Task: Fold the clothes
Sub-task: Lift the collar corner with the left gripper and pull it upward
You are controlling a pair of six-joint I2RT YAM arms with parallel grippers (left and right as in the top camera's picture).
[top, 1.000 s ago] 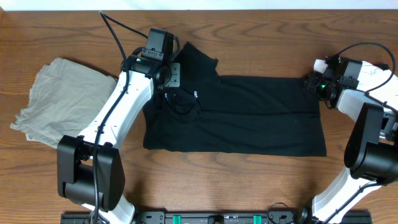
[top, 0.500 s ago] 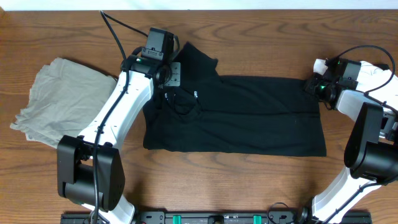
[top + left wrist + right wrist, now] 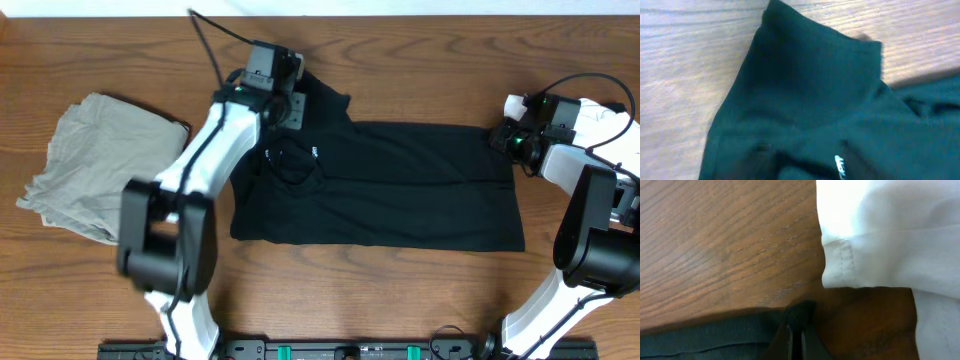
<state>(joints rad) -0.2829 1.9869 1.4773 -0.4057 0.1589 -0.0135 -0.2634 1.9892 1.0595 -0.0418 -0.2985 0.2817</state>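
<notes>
While the grey-beige garment (image 3: 95, 165) lies crumpled well to the left of the left pincer (image 3: 287, 108), that pincer hangs over the black garment's (image 3: 400, 190) upper-left flap, and it is apart. The black garment spreads across the surface (image 3: 400, 300) between both pincers. The right pincer (image 3: 503, 138) is clamped on its upper-right corner, with the white garment (image 3: 605, 125) just to its right.
</notes>
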